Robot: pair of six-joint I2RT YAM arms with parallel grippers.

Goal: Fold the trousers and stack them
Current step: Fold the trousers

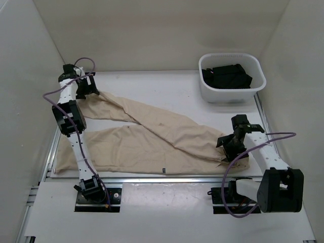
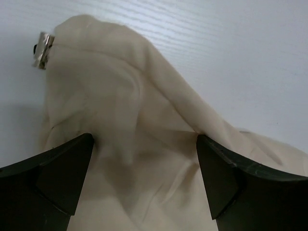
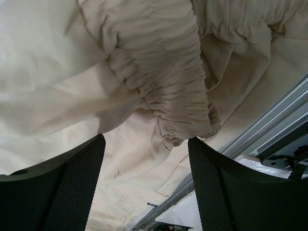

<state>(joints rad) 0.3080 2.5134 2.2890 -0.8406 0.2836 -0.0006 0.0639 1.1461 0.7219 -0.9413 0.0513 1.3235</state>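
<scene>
The light beige trousers [image 1: 152, 136] lie spread on the white table [image 1: 167, 91], both legs running left and the waist at the right. A small dark label [image 1: 163, 169] sits at the near edge. My left gripper [image 1: 87, 90] is at the end of the far leg; in the left wrist view its jaws [image 2: 144, 140] stand wide open with the leg's cloth [image 2: 120, 110] between them. My right gripper [image 1: 229, 147] is at the waist; in the right wrist view it [image 3: 145, 142] is open, with the gathered elastic waistband [image 3: 163, 72] just ahead of the fingers.
A white basket [image 1: 210, 93] holding dark folded clothes [image 1: 226, 76] stands at the back right. A metal rail [image 1: 167, 177] runs along the table's near edge and shows in the right wrist view [image 3: 269, 120]. A small metal piece [image 2: 43, 49] lies beside the leg's end.
</scene>
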